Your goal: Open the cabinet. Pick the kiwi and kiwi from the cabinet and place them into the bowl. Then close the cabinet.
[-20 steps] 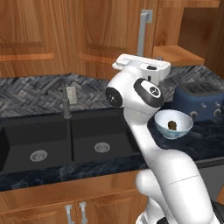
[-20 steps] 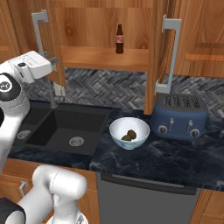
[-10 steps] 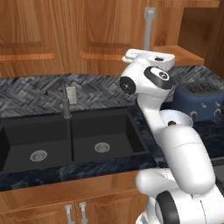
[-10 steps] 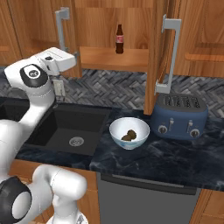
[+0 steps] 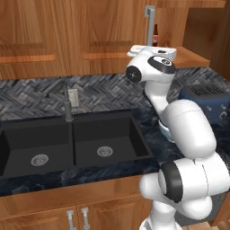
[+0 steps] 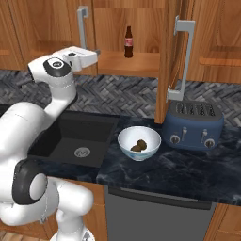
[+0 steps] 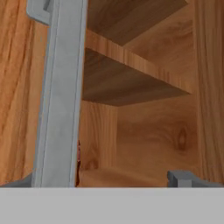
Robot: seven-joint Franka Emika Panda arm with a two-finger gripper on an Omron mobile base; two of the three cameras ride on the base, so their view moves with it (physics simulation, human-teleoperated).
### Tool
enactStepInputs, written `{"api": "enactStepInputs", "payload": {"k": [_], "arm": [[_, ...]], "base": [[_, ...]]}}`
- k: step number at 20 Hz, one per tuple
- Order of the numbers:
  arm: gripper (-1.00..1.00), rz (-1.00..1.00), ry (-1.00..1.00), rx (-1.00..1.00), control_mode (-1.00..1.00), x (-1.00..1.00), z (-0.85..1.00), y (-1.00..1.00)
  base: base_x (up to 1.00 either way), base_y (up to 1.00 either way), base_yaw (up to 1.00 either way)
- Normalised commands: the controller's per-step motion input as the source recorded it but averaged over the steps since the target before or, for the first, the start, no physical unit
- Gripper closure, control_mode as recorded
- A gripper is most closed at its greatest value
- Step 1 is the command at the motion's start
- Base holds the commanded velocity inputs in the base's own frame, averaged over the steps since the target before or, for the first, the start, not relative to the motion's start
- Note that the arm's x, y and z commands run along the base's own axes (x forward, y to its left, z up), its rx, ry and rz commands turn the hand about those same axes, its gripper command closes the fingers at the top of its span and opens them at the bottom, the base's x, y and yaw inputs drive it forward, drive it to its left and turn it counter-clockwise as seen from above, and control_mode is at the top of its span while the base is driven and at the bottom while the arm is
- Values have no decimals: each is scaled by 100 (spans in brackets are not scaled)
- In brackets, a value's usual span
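Note:
The cabinet (image 6: 141,19) stands open, both doors swung out. Its left door's silver bar handle (image 6: 83,26) rises just above my gripper (image 6: 97,53), which is open. In the hand view the same handle (image 7: 61,96) stands close up between my spread fingertips (image 7: 179,177), nearer the left one, with my gripper (image 7: 100,181) not closed on it. Behind it are the cabinet's shelves (image 7: 131,74). The pale bowl (image 6: 139,142) sits on the dark counter with the two kiwis (image 6: 138,146) lying in it. The right door's handle (image 6: 183,56) hangs above the toaster.
A cola bottle (image 6: 127,42) stands on the cabinet's lower shelf. A blue toaster (image 6: 194,124) sits right of the bowl under the open right door. A black double sink (image 5: 67,143) with a faucet (image 5: 67,103) lies left of the arm.
The arm has swung right from over the sink and risen, bringing the open gripper up to the left door's handle. The kiwis stay in the bowl.

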Motion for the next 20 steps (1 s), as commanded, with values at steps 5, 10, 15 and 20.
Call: {"api": "enactStepInputs", "payload": {"k": [5, 10, 15, 20], "arm": [[-100, 0, 0, 0, -100, 19, -3, -7], [-100, 0, -1, 1, -100, -55, 0, 0], [-100, 0, -2, 12, -100, -100, 23, -1], [-100, 0, 2, 15, -100, -86, 51, -19]], "base": [[0, 0, 0], [0, 0, 0], [0, 0, 0], [0, 0, 0]]}}
